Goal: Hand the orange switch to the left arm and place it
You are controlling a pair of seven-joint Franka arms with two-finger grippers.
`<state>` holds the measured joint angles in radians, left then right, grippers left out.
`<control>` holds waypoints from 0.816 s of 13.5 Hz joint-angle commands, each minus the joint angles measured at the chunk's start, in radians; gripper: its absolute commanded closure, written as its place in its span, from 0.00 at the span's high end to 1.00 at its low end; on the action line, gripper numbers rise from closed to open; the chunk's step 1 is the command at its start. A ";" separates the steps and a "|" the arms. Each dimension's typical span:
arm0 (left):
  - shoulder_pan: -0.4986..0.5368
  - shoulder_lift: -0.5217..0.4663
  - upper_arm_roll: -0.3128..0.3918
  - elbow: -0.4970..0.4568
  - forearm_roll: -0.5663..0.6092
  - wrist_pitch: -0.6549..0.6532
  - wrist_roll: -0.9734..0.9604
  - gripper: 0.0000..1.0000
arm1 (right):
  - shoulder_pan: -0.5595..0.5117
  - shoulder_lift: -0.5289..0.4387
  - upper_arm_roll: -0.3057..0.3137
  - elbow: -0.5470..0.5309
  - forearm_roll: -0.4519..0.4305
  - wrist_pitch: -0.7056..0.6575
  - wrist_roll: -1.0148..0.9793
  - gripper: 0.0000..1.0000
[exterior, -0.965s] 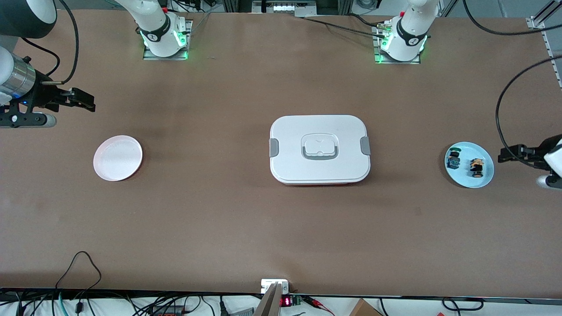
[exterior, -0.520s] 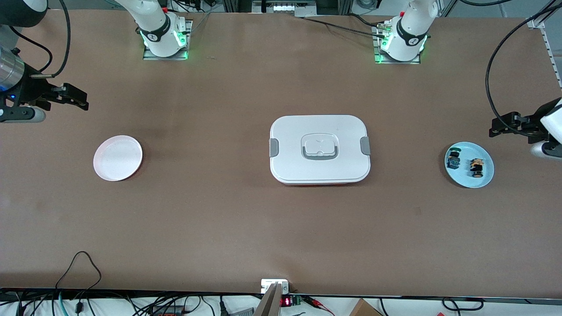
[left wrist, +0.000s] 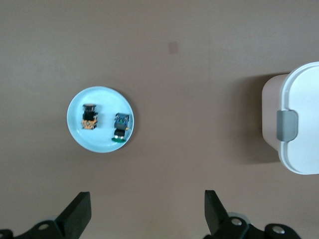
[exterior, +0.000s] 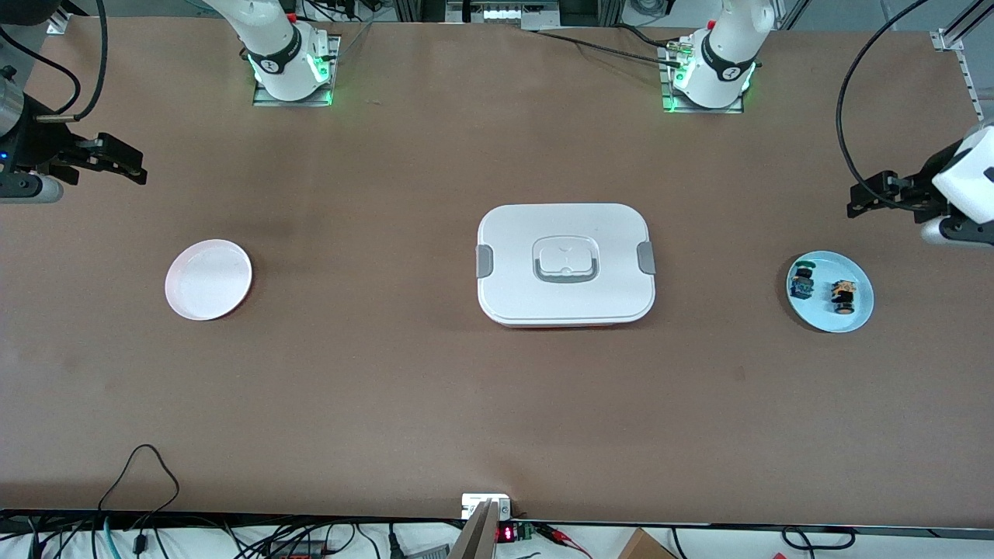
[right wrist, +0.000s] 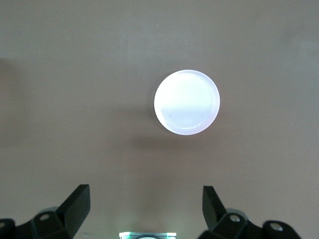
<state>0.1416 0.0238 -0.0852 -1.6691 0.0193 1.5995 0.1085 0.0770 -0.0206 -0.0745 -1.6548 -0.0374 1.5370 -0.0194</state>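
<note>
Orange switch (exterior: pixel 842 296) lies on the blue plate (exterior: pixel 857 310), apart from the spread, empty left hand (exterior: pixel 856 203).

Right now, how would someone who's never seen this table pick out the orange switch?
From the large white plastic box, look toward the left arm's end of the table to the small round pale-blue plate. Of its two parts, the orange switch is black-and-orange; its neighbour is blue-and-green.

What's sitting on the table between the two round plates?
The white box, lid on, stands about midway between the pink plate and the blue plate; the front view shows only bare table on either side of it.
</note>
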 commanded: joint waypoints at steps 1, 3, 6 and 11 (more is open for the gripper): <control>-0.002 -0.051 0.018 -0.041 -0.024 0.023 -0.013 1.00 | -0.017 -0.007 -0.001 0.006 0.021 -0.025 -0.004 1.00; -0.004 -0.050 0.013 -0.037 -0.025 0.025 -0.055 1.00 | -0.014 -0.008 0.001 0.006 0.016 -0.015 -0.007 1.00; -0.004 -0.041 0.008 0.012 -0.018 -0.013 -0.127 1.00 | -0.013 -0.009 0.002 0.003 0.010 -0.009 -0.007 1.00; -0.005 -0.036 0.005 0.031 -0.009 -0.029 -0.132 1.00 | -0.011 -0.018 0.002 -0.005 0.011 0.005 -0.007 1.00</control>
<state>0.1419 -0.0108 -0.0789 -1.6586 0.0182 1.5899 -0.0072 0.0698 -0.0209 -0.0768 -1.6547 -0.0371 1.5353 -0.0194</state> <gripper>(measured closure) 0.000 0.000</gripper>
